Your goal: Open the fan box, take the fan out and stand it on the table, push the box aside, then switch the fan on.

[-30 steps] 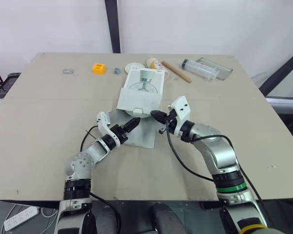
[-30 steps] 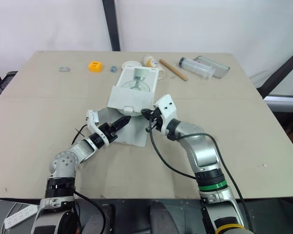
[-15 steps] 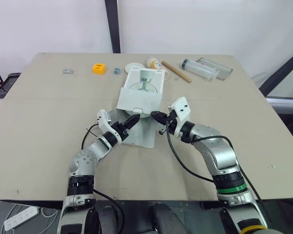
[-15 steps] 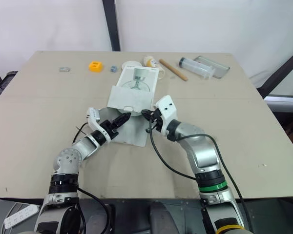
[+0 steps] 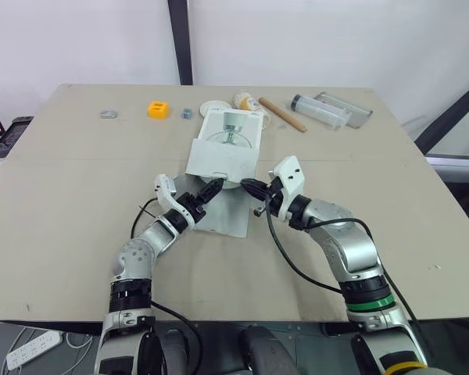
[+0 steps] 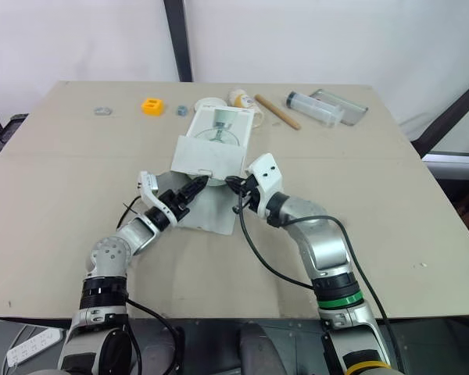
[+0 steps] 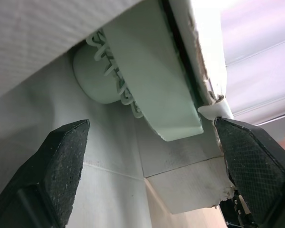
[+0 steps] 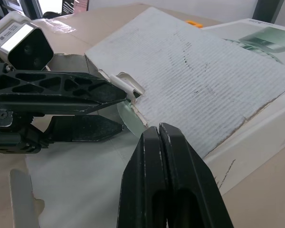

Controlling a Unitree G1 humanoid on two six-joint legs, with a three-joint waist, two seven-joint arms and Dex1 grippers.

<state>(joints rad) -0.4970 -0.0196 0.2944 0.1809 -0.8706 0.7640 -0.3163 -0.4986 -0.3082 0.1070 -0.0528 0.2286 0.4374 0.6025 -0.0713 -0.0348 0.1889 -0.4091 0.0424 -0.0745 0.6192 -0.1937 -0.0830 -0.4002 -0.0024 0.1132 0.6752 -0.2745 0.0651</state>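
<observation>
Opened fan box (image 5: pixel 224 148); yet to lift out fan (image 7: pixel 147 90), left gripper (image 5: pixel 213 189) spread wide around it, right gripper (image 5: pixel 246 185) closed empty.

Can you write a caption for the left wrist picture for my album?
Open left gripper facing the green fan peeking out of its box.

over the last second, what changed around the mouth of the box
The left gripper reached forward, up to the mouth of the fan box. Its open fingers now sit either side of the rim of the fan poking out, not closed on it. The shut right gripper and the box stayed put.
</observation>
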